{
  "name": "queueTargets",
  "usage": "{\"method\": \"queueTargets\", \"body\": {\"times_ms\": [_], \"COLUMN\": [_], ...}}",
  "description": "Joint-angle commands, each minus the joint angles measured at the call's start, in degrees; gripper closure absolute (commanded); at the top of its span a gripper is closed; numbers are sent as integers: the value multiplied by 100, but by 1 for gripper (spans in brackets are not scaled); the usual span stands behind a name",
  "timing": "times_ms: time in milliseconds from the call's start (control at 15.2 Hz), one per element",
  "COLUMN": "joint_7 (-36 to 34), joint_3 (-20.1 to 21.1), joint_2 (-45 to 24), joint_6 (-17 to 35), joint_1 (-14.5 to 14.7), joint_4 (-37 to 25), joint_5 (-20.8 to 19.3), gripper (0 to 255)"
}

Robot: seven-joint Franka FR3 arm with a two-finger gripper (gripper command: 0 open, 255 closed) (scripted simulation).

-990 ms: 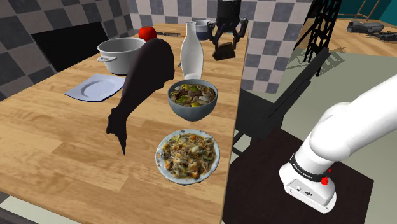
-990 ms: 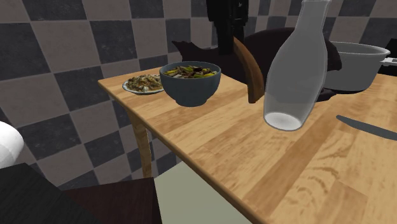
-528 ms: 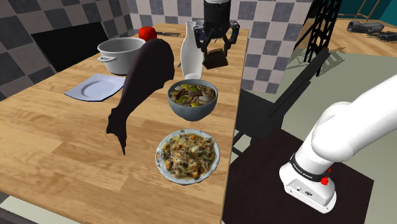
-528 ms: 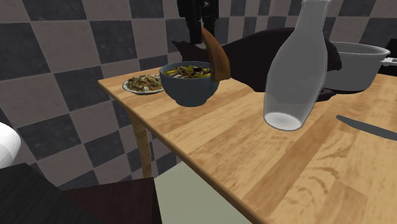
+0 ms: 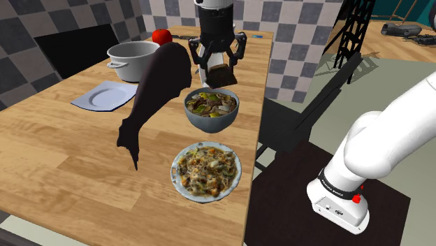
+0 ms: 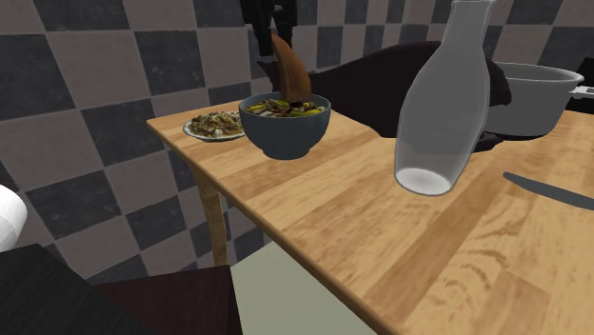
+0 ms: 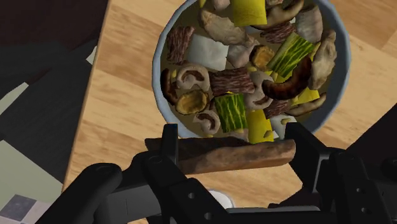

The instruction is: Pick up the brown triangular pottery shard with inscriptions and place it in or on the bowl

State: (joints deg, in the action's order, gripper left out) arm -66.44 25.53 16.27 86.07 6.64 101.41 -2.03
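A brown, thin pottery shard [image 5: 218, 73] hangs narrow end up with my gripper [image 5: 216, 61] shut on it. It is just above the far rim of the blue-grey bowl [image 5: 211, 119], which is full of mixed food. In the second exterior view the shard [image 6: 290, 74] stands upright over the back of the bowl [image 6: 286, 133], its broad edge close to the food. In the wrist view the shard [image 7: 229, 154] lies clasped across between the two black fingers [image 7: 168, 143], and the bowl's rim [image 7: 160, 48] lies directly beyond it.
A plate of food [image 5: 206, 171] sits in front of the bowl. A big dark draped shape [image 5: 164, 84] lies beside it, with a grey pot [image 5: 133, 59], a white plate [image 5: 105, 96] and a red object [image 5: 162, 35] beyond. A clear bottle [image 6: 447, 95] and a knife [image 6: 552, 190] stand nearer the table's far end.
The gripper has carried the shard from the table's far end, past the bottle, toward the bowl, and now holds it over the bowl's far rim.
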Motion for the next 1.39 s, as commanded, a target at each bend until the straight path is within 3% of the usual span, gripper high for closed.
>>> {"method": "queueTargets", "body": {"times_ms": [0, 66, 1056, 1320], "joint_7": [-323, -499, -541, -541], "joint_3": [225, 351, 334, 334], "joint_2": [-161, -274, -2, -2], "joint_6": [-76, -115, 1067, 1067], "joint_1": [80, 124, 181, 181], "joint_4": [-199, -325, 1103, 1103], "joint_5": [-11, -33, 92, 92], "gripper": [255, 255, 255, 255]}}
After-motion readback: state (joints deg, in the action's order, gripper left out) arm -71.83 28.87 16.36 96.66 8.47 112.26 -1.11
